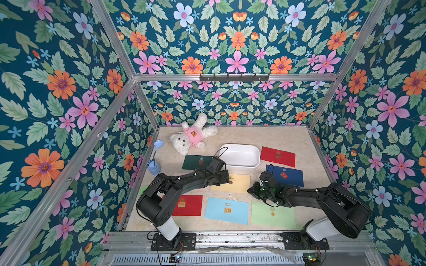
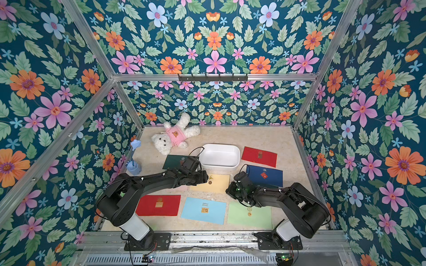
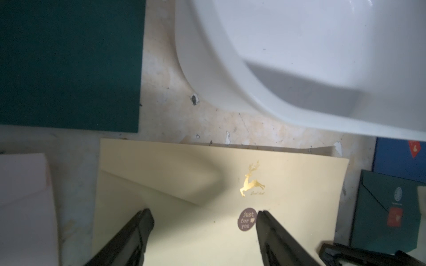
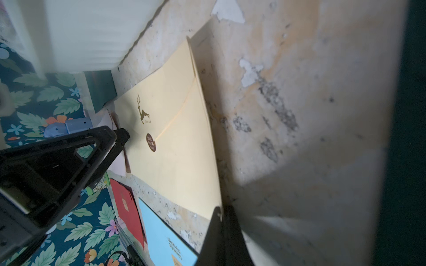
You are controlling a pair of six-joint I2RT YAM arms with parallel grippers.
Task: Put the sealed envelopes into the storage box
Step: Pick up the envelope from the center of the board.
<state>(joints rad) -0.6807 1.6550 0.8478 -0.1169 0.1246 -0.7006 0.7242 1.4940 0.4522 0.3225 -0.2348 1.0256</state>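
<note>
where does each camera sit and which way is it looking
Top views: high above the front, looking down toward the back wall; left arm, right arm and storage box show.
Left wrist: on the left arm, looking down past its open fingers at the yellow envelope.
Right wrist: on the right arm, looking low across the table past fingers shut on that envelope's corner.
Shared: both wrist views show that envelope.

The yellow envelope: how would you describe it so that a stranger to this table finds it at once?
Find the white box near the table's middle. The yellow envelope lies just in front of its near long wall. It alone is pale yellow, with a gold deer and a round brown sticker.
</note>
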